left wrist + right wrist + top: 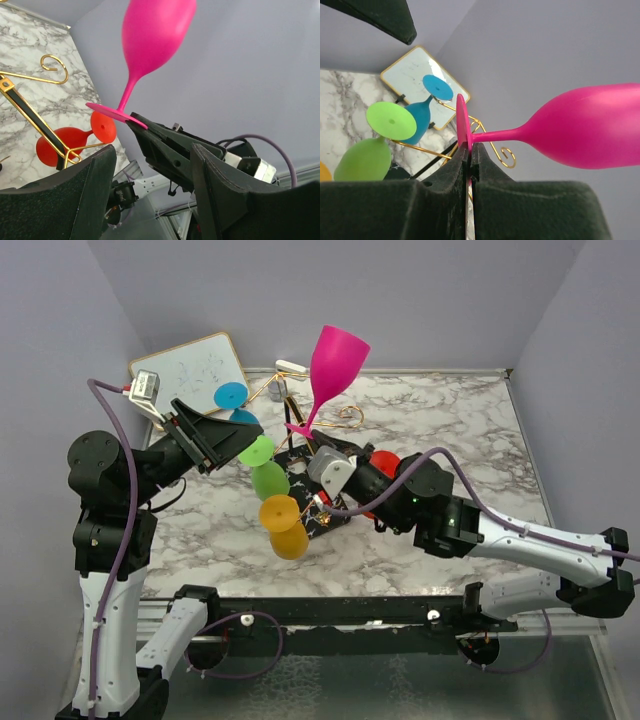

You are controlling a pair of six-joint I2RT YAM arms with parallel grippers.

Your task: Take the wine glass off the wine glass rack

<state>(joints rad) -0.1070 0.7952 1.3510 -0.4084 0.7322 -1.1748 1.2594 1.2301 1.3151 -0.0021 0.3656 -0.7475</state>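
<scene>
**Pink glass held above the rack by the right gripper**

The pink wine glass (338,362) is in the air over the middle of the worktop, toward the far edge. It stands bowl up and leans a little. The right gripper (303,437) has its fingers pinched tight on the rim of the glass's flat foot. In the left wrist view no wire touches the stem or foot. The bowl looks empty where its mouth shows from above.

Just below it the rack (322,524) stands on its black speckled base near the centre of the worktop, with gold scroll arms spreading out. Glasses hang from it bowl down: one green (268,480), one blue (231,395) on the far-left side, one yellow (283,525) toward the near edge and one red (385,462) on the right, partly behind the right arm.

The left gripper (240,445) hangs just left of the rack with its fingers partly open, holding nothing.

A gold-framed whiteboard (195,365) leans in the far left corner. It bears faint scribbles too thin to read, and no brand or label can be made out anywhere.

The table (440,420) is white marble with grey veins, shut in by plain lilac-grey walls.
</scene>
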